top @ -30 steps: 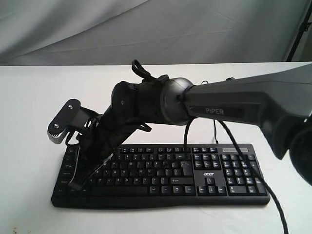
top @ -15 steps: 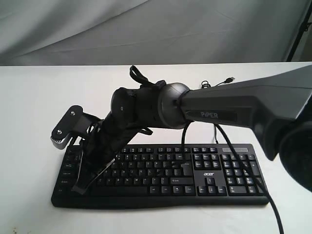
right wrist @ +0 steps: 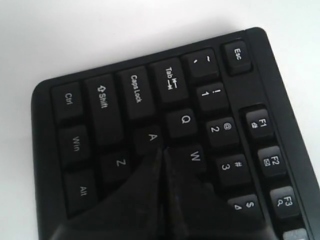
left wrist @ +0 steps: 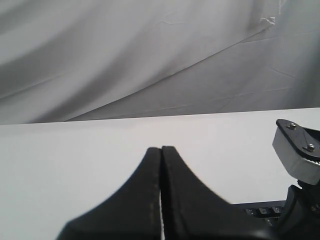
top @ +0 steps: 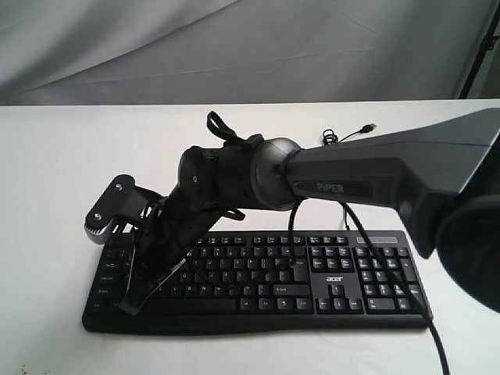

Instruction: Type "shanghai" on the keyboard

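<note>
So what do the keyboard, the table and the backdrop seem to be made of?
Keyboard: black plastic with a matte finish, going by its moulded keycaps and white printed legends.
Table: smooth, white and matte. It could be laminate or painted board; the look leaves that open.
Backdrop: grey cloth, since it hangs in soft folds and creases.

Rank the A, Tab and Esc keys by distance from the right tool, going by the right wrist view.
1. Black square plastic A key: at the shut right tool's tip.
2. Wider black plastic Tab key: a row over, edge column.
3. Black plastic Esc key: corner of the black plastic keyboard.
</note>
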You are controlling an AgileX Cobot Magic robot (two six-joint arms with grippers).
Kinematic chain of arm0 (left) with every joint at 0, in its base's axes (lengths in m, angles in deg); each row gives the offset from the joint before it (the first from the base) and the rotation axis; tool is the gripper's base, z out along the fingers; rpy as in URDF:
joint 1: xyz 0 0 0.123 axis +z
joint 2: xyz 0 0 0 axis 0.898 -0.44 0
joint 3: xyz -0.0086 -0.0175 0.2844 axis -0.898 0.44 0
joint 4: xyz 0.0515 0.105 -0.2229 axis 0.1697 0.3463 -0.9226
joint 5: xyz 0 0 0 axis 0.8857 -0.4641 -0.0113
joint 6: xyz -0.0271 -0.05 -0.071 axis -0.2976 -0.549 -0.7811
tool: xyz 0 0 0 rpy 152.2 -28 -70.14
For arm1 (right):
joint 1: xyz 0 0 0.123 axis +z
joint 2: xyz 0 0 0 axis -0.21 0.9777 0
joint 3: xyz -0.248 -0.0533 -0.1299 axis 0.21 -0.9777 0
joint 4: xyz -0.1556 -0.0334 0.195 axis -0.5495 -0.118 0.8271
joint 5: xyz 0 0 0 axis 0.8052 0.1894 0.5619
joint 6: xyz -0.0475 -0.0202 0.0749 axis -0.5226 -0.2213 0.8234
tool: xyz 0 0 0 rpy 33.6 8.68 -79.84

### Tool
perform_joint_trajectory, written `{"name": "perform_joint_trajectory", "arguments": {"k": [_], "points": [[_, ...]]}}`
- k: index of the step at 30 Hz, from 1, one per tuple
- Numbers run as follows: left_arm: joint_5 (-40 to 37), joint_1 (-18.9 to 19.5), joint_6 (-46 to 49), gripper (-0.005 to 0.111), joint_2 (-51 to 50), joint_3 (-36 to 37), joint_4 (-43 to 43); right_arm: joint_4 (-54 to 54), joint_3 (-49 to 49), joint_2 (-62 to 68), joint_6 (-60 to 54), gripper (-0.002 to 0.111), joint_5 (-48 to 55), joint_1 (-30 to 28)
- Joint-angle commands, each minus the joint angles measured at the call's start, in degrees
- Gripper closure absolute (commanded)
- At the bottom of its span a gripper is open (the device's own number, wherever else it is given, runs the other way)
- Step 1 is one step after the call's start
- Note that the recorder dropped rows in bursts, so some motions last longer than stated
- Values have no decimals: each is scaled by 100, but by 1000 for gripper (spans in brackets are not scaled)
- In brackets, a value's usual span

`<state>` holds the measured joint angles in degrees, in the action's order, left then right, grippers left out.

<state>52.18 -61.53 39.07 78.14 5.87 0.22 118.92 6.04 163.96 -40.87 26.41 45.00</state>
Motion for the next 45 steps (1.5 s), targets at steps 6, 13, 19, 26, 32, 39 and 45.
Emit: {"name": "perform_joint_trajectory", "arguments": {"k": [6,13,19,26,32,39,45], "points": [[33,-37,-15,107,14,10,-11,-709,-263,-854,438,108,289,-119],[33,-37,-15,107,14,10,-11,-169,-2266,-1899,342,108,-997,-465],[33,-37,-15,107,14,10,-11,-23,-2355,-1797,316,108,-1205,-454],[33,-37,-15,107,14,10,-11,161,-2090,-1533,133,108,-1068,-454],[33,-37,-15,107,14,10,-11,122,-1854,-1365,133,108,-725,-454],[33,-37,-15,107,14,10,-11,122,-1854,-1211,120,108,-750,-454],[33,-37,-15,107,14,10,-11,163,-1854,-1138,107,108,-750,-454]]}}
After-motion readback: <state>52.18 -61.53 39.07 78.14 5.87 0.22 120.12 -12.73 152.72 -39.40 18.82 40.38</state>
